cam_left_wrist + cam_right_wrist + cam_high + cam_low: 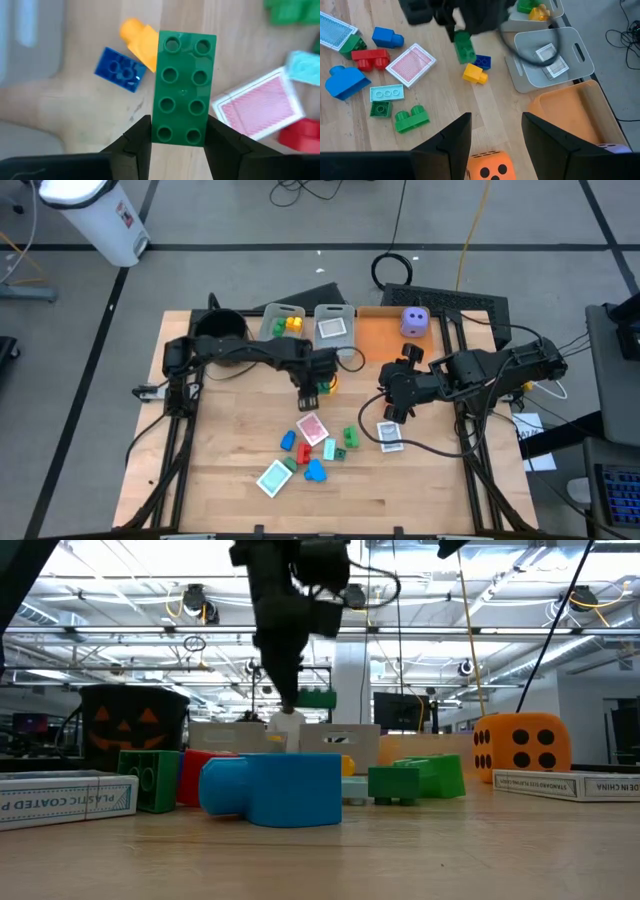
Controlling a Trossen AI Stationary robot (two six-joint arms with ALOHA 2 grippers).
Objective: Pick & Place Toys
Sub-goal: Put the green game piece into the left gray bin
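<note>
— Above the pale wood-grain table [230, 490], what do you see?
— Your left gripper [178, 142] pinches one end of a glossy green eight-stud brick [183, 87], lifted over a yellow block [474, 74] and small blue brick [482, 61].
— And your right?
— Right gripper [496, 131] hangs part-open, empty, over the rounded orange die [488, 167].

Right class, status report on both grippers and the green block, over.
Left gripper shut on green block, lifted. Right gripper open, over orange die. Nothing in the way.
</note>
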